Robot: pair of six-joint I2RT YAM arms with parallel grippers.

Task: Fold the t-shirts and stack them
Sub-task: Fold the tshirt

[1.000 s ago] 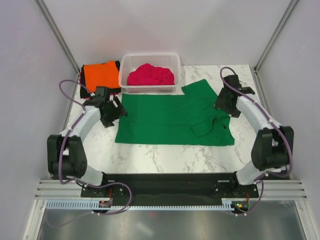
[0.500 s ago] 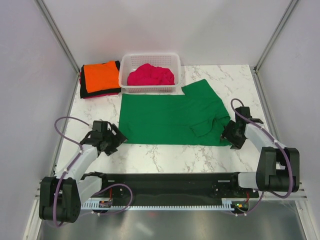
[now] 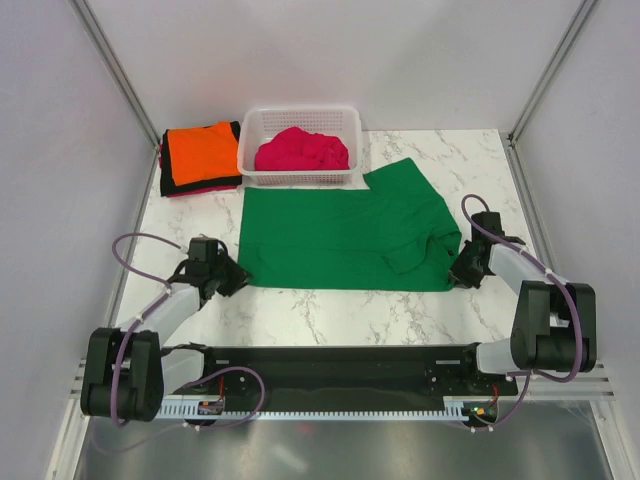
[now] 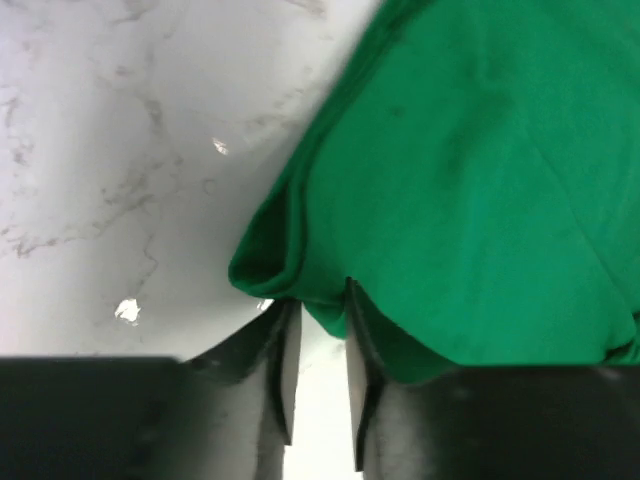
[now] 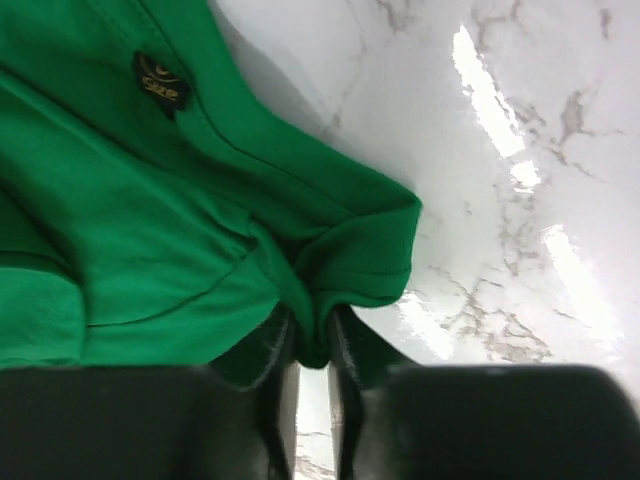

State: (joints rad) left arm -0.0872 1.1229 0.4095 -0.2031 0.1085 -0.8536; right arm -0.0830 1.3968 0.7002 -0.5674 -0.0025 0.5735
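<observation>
While right jaws pinch the green t-shirt (image 3: 330, 235) corner and left jaws' hold is unclear, best confirm both, then lift level.

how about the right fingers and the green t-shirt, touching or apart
Touching. The right wrist view shows a bunched fold of the green t-shirt pinched between the right fingers, cloth filling the gap at their tips.

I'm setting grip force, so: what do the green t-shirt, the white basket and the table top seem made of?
The green t-shirt: soft matte cloth, likely cotton; it creases and shows stitched hems. The basket: white plastic, given its moulded lattice walls. The table top: glossy, marble-look, grey veins and glare; stone or laminate unclear.
</observation>
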